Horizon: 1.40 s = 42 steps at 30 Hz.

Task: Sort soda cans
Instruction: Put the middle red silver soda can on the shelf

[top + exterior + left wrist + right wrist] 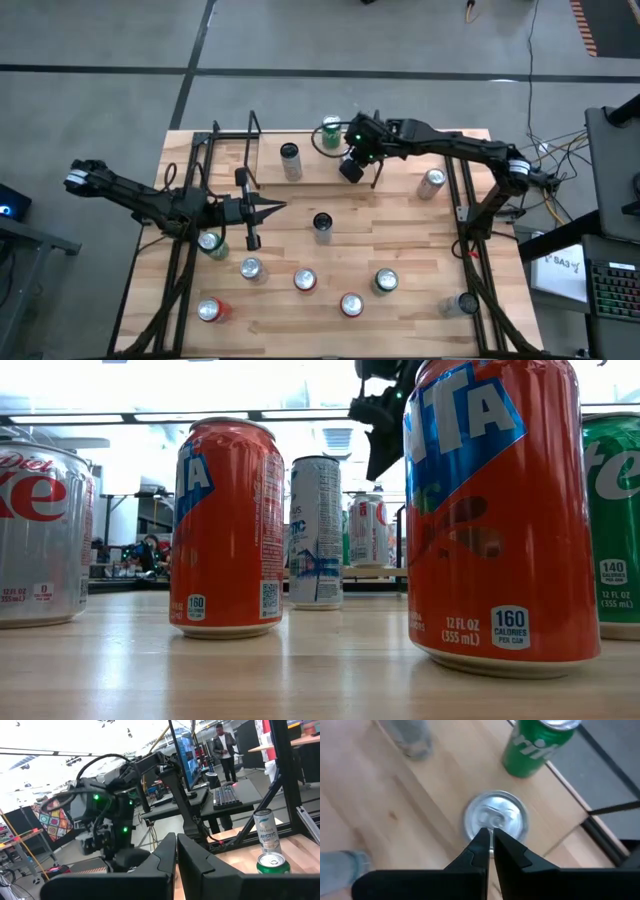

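Several soda cans stand upright on the wooden table. My right gripper is shut and slants down at the far middle, its tips over the silver top of a can. In the low view that red-and-white can stands a little below the dark gripper. A green can stands just beyond it, at the far edge. My left gripper is shut and empty, held level above the table's left middle.
A white can, a dark-topped can and a silver can stand mid-table. Red, green and silver cans line the near half. Black frame legs run along both sides.
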Each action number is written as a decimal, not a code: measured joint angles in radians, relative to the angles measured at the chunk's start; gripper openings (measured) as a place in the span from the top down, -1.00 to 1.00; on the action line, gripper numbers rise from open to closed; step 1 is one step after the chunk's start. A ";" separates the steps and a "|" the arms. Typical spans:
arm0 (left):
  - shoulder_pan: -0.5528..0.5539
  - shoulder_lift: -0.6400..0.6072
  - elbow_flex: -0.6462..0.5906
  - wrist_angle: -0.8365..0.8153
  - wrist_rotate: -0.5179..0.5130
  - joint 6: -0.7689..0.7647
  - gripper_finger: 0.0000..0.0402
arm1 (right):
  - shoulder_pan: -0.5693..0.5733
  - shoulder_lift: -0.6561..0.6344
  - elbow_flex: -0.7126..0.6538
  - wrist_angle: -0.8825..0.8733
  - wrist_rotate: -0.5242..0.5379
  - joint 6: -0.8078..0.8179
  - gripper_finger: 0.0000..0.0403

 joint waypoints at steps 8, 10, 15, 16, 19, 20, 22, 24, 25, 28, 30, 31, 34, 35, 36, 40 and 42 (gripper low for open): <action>0.000 0.000 0.000 0.000 0.000 0.000 1.00 | 0.000 0.017 0.000 -0.029 0.031 -0.016 0.94; 0.000 0.000 0.000 -0.001 0.000 0.000 1.00 | 0.000 0.018 0.000 -0.031 0.032 -0.018 0.94; 0.000 0.000 0.000 -0.001 0.000 0.000 1.00 | 0.000 0.018 0.000 -0.033 0.033 -0.019 0.94; 0.000 0.000 0.000 -0.001 0.000 0.000 1.00 | 0.000 0.018 0.000 -0.034 0.034 -0.022 0.94; 0.000 0.000 0.000 -0.001 0.000 0.000 1.00 | 0.000 0.018 -0.007 -0.032 0.055 -0.026 0.94; 0.000 0.000 0.000 -0.001 0.000 0.000 1.00 | 0.000 0.018 -0.013 -0.031 0.060 -0.026 0.94; 0.000 0.000 0.000 -0.001 0.000 0.000 1.00 | 0.000 0.018 -0.025 -0.032 0.061 -0.025 0.94; 0.000 0.000 0.000 -0.001 0.000 0.000 1.00 | 0.000 0.018 -0.034 -0.033 0.062 -0.025 0.94; 0.000 0.000 0.000 -0.001 0.000 0.000 1.00 | 0.000 0.018 -0.037 -0.033 0.062 -0.025 0.94; 0.000 0.000 0.000 -0.001 0.000 0.000 1.00 | 0.001 0.018 -0.040 -0.032 0.062 -0.023 0.94; 0.000 0.000 0.000 -0.001 0.000 0.000 1.00 | 0.001 0.018 -0.040 -0.032 0.061 -0.012 0.94; 0.000 0.000 0.000 -0.001 0.000 0.000 1.00 | 0.001 0.018 -0.040 -0.032 0.060 -0.007 0.94; 0.000 0.000 0.000 -0.001 0.000 0.000 1.00 | 0.001 0.018 -0.040 -0.032 0.061 -0.012 0.94; 0.000 0.000 0.000 -0.001 0.000 0.000 1.00 | 0.001 0.018 -0.040 -0.028 0.066 -0.014 0.94; 0.000 0.000 0.000 -0.001 0.000 0.000 1.00 | 0.001 0.020 -0.040 -0.020 0.080 -0.015 0.94; 0.000 0.000 0.000 -0.001 0.000 0.000 1.00 | 0.001 0.031 -0.041 -0.008 0.095 -0.025 0.94; 0.000 0.000 0.000 -0.001 0.000 0.000 1.00 | 0.001 0.037 -0.040 -0.008 0.097 -0.024 0.94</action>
